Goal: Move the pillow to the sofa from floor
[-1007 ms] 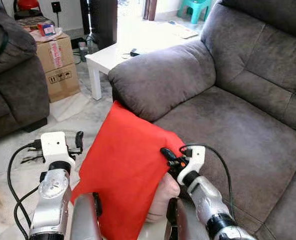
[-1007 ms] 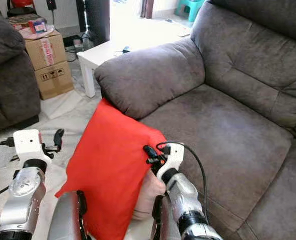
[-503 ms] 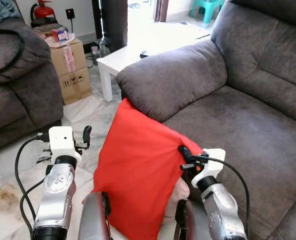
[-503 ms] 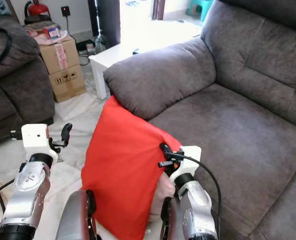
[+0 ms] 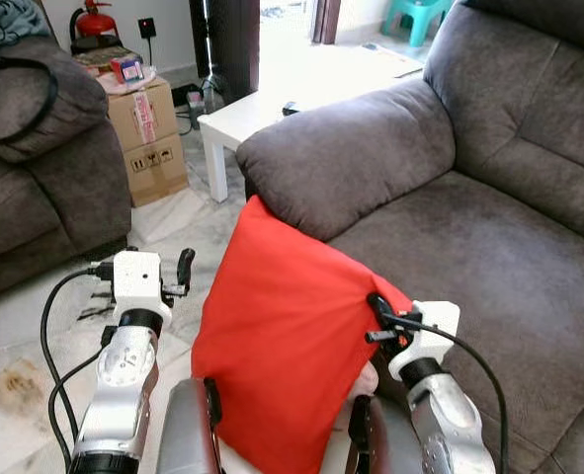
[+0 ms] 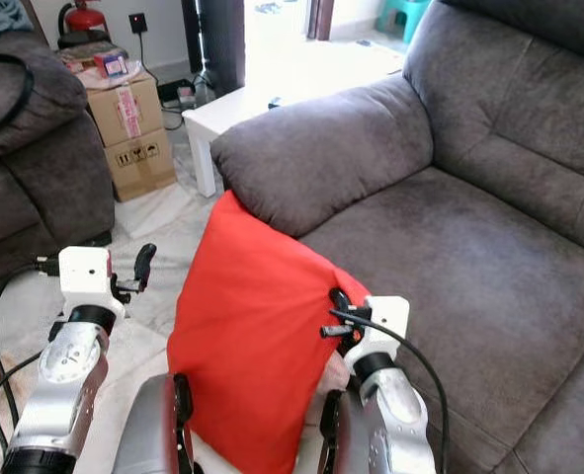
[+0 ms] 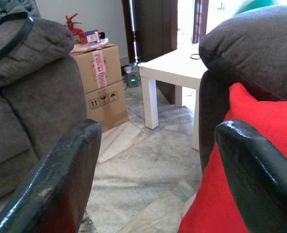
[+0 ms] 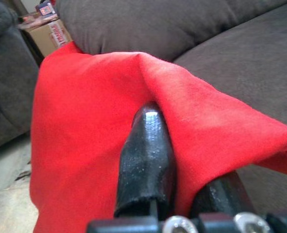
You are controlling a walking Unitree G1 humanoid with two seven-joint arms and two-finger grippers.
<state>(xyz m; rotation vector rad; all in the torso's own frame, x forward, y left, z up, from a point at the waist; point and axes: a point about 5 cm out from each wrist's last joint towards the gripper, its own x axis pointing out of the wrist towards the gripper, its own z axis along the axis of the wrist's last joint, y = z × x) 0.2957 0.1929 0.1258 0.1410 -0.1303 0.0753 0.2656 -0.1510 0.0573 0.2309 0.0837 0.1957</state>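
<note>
- A red pillow (image 5: 287, 351) is held upright off the floor, in front of the grey sofa (image 5: 489, 247); its top corner touches the lower face of the sofa's armrest (image 5: 346, 148), and its right edge overlaps the front of the sofa seat.
- The right claw (image 5: 378, 308) is seen at the pillow's right edge, in front of the sofa seat; its two black fingers (image 8: 145, 155) are pressed together on a fold of the red cloth, which is pinched between them.
- The left claw (image 5: 185, 269) is raised to the left of the pillow, away from the sofa; its fingers (image 7: 60, 179) are spread apart, with nothing between them, and one finger lies just beside the pillow's edge.
- A white low surface (image 5: 247, 109) stands behind the sofa's armrest, with a small dark item on it that cannot be made out.
- Two cardboard boxes (image 5: 151, 133) are stacked to the left of that surface, farther from the sofa; the upper one is sealed with white tape bearing red lettering too small to be read, and handling symbols are printed in black on the lower one.
- On top of the boxes a small red and blue packet (image 5: 126, 68) is laid; its label cannot be read.
- A red fire extinguisher (image 5: 92, 20) is seen against the wall behind the boxes.
- A second grey sofa (image 5: 35, 188) is placed across the marble floor (image 5: 35, 336) from the first.
- A turquoise stool (image 5: 413, 14) is visible beyond the sofa's backrest.
</note>
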